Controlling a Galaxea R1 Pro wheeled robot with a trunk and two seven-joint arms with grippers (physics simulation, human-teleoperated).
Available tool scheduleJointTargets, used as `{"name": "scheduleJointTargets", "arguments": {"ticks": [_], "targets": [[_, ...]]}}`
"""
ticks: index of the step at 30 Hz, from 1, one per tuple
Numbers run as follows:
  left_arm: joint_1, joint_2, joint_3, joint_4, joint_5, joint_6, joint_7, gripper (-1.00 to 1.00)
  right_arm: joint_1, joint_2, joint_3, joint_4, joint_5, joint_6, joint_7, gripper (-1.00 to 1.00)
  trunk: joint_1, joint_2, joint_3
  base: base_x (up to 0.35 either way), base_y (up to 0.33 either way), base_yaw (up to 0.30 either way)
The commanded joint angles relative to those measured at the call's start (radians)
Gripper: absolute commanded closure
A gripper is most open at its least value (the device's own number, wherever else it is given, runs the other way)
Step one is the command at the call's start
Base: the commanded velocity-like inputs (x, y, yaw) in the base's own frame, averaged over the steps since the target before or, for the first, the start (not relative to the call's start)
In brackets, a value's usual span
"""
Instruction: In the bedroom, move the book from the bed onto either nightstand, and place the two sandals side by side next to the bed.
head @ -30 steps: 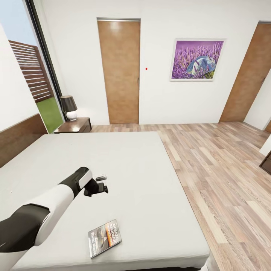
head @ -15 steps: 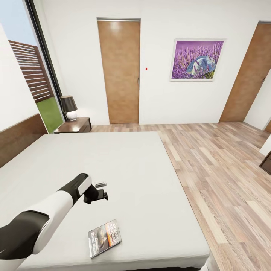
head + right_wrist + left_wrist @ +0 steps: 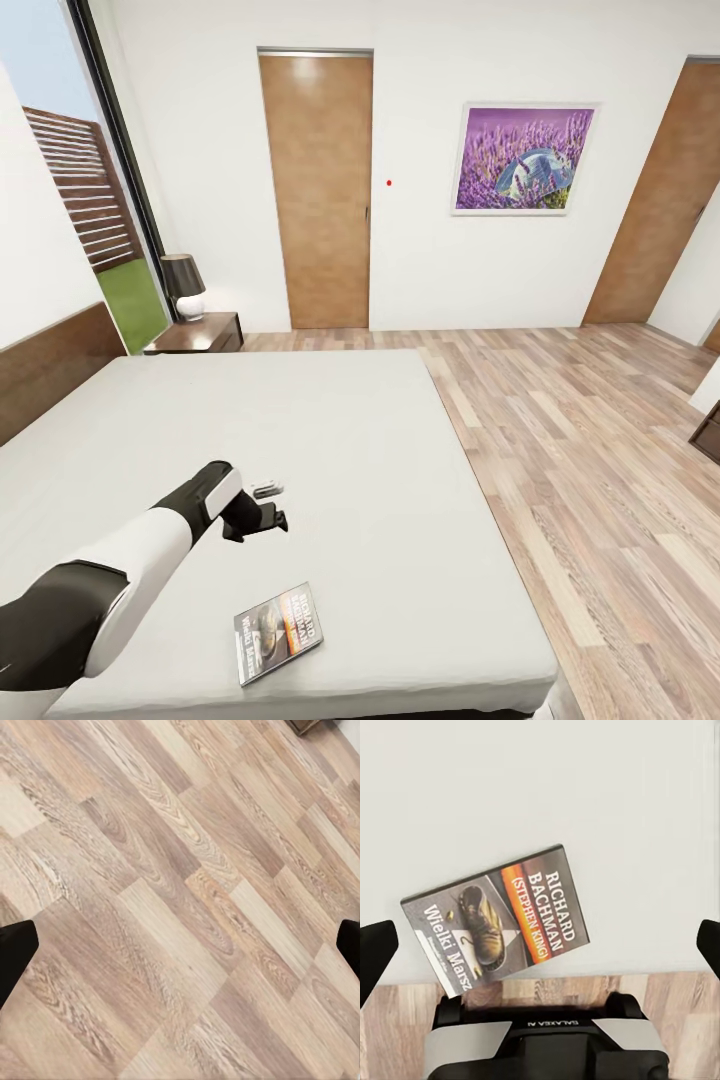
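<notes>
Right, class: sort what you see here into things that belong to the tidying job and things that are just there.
Belongs to the job:
book
bed
nightstand
left gripper

Just there:
lamp
lavender picture
doors
</notes>
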Motion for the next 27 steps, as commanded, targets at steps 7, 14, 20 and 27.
{"name": "scheduleJointTargets", "arguments": {"ticks": [7,14,20,27], "targets": [[0.000,0.032,-0.010,-0.001,0.035,0.009,-0.102,-1.00,-0.001,0.000,0.000,0.042,0.007,0.000,-0.001,-1.00,0.000,-0.001,-0.001,0.000,0.000,0.000],[-0.001,0.044,-0.011,-0.002,0.036,0.012,-0.132,-1.00,-0.001,-0.001,0.000,0.063,0.008,-0.002,-0.001,-1.00,0.000,-0.001,-0.001,0.000,0.000,0.000],[-0.002,0.051,-0.011,-0.004,0.035,0.011,-0.136,-1.00,-0.001,-0.003,-0.001,0.078,0.008,-0.002,-0.002,-1.00,0.000,-0.001,-0.001,0.000,0.000,0.000],[-0.002,0.098,-0.012,-0.007,0.035,0.004,-0.137,-1.00,-0.001,-0.006,0.000,0.126,0.009,-0.070,-0.001,-1.00,0.000,-0.001,-0.001,0.000,0.000,0.000]]}}
